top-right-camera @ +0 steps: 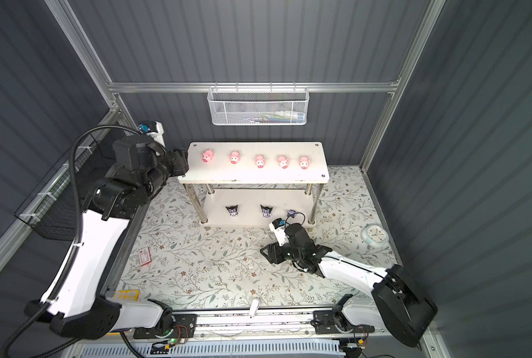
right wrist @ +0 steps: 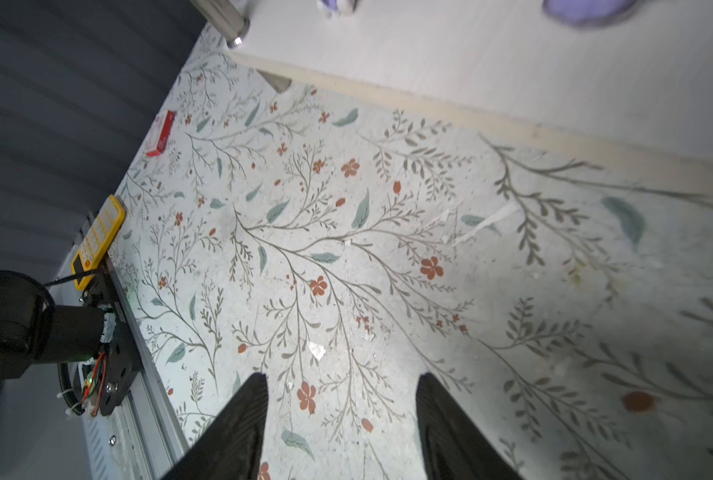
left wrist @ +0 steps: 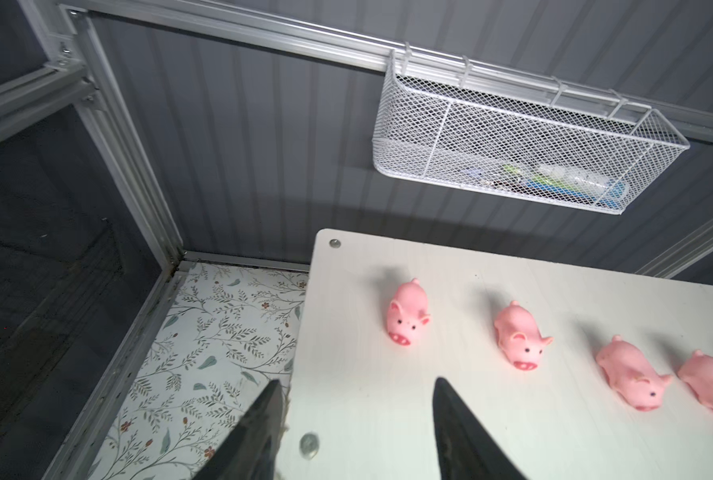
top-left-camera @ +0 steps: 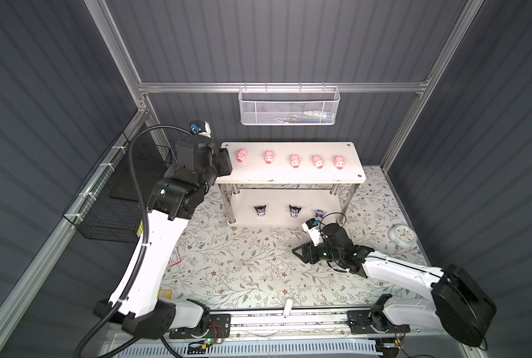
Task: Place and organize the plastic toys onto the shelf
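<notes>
Floral-patterned desk (top-left-camera: 243, 266) holds no figurines; near my parted, empty left fingers (left wrist: 458, 432) and right fingers (right wrist: 238, 428), the white two-tier shelf (top-left-camera: 289, 176) carries all eight plastic toys (top-left-camera: 295, 161): done, I judge.

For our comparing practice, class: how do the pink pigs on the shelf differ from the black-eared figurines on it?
Count: there are five pink pigs but only three black-eared figurines.
Place: the pigs stand on the top board of the shelf, the figurines on its lower board.
Colour: the pigs are pink all over; the figurines have black ears and purple-and-white bodies.
Shared: each set stands in a spaced row along its board.
</notes>
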`<state>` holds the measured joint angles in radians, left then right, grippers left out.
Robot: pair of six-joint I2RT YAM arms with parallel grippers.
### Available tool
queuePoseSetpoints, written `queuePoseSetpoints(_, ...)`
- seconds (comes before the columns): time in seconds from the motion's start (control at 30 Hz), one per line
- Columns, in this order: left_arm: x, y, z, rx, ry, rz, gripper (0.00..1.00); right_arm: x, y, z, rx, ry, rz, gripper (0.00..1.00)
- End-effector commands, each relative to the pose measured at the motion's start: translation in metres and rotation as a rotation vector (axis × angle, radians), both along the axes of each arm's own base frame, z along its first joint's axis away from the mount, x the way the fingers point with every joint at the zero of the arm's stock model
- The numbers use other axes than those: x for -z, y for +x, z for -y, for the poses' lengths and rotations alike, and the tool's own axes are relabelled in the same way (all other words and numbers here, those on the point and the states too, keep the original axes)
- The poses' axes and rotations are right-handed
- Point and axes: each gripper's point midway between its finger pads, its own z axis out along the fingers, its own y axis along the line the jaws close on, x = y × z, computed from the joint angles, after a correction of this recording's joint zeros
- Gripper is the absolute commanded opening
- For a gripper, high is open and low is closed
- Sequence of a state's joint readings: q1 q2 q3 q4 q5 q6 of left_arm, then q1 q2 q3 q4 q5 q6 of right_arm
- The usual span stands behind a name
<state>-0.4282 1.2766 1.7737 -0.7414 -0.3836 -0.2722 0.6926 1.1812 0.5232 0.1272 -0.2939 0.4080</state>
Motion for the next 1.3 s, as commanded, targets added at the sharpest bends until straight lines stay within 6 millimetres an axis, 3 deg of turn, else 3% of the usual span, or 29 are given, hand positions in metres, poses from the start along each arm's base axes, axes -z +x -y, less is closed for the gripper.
queuePoseSetpoints(0.0,0.019,-0.014,-0.018,-0.047,0.042,0.02,0.59,-0.007,0.002,0.032,0.135,-0.065,0.036,0.59)
queuePoseSetpoints(0.1,0.05,-0.031,-0.033,-0.093,0.06,-0.009,0.6,-0.018,0.002,0.073,0.293,-0.116,0.112,0.59)
queuePoseSetpoints(0.27,0.13,-0.046,-0.059,-0.22,0.095,-0.102,0.67,-0.038,0.004,0.139,0.574,-0.16,0.24,0.59)
queuePoseSetpoints(0.4,0.167,-0.043,-0.065,-0.272,0.072,-0.075,0.76,-0.053,0.011,0.182,0.765,-0.181,0.296,0.6)
queuePoseSetpoints(0.5,0.198,-0.032,-0.068,-0.315,0.099,-0.069,0.8,-0.066,0.02,0.203,0.855,-0.164,0.332,0.6)
queuePoseSetpoints(0.8,0.266,-0.006,-0.103,-0.455,0.09,-0.074,0.83,-0.086,0.042,0.253,1.028,-0.153,0.394,0.61)
queuePoseSetpoints(1.0,0.286,0.001,-0.126,-0.452,0.057,-0.052,0.83,-0.086,0.05,0.264,1.047,-0.132,0.387,0.62)
queuePoseSetpoints(1.27,0.315,0.024,-0.138,-0.409,0.111,-0.043,0.87,-0.091,0.062,0.269,1.065,-0.082,0.412,0.62)
